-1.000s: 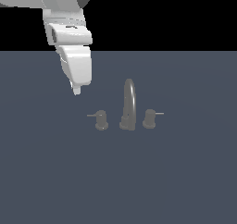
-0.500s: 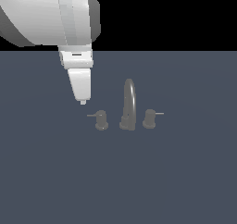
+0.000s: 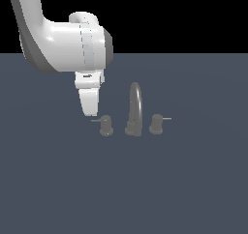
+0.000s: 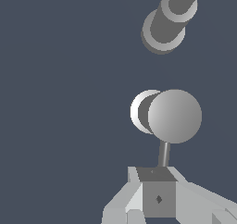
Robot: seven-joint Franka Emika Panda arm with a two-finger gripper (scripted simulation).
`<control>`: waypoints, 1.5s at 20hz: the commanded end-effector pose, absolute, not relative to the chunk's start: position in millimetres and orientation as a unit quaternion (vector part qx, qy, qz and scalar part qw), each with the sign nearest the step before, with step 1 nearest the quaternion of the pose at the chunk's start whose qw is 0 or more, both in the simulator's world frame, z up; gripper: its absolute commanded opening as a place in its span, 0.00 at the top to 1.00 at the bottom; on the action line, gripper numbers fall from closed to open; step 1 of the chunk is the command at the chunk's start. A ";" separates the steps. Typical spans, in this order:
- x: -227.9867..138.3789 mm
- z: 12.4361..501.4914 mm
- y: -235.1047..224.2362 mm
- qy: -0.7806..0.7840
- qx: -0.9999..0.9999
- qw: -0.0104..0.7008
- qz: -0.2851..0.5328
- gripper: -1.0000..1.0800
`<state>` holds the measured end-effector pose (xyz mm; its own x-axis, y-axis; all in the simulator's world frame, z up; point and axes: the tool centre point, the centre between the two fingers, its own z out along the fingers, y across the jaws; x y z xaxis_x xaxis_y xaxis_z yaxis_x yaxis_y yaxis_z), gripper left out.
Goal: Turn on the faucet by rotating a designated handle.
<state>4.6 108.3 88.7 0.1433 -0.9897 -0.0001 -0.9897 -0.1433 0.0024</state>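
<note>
one faucet (image 3: 134, 113): two knobs either side of its one spout (image 3: 136, 96), plus one gripper (image 3: 90, 113).

Dark slate floor (image 3: 184, 189) under grey faucet (image 3: 135, 111)

I see a dull grey metal faucet (image 3: 134, 109) on a flat slate-blue surface (image 3: 193, 180), under a black backdrop (image 3: 184, 15). Beside its spout, the handle (image 3: 105, 125) is the same matte grey, its knob top shading from pale to mid grey in my wrist view. The gripper (image 3: 90, 113) next to the handle is white with light grey shading, and the arm (image 3: 63, 44) is glossy white with a darker grey band.
</note>
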 end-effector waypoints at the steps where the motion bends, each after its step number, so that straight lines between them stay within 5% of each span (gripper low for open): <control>1: 13.6 78.9 105.2 -0.669 0.743 0.001 0.000 1.00; 15: 28.6 62.4 98.9 -0.693 0.721 0.001 0.000 1.00; 30: -7.3 63.1 107.8 -0.695 0.719 -0.002 0.002 1.00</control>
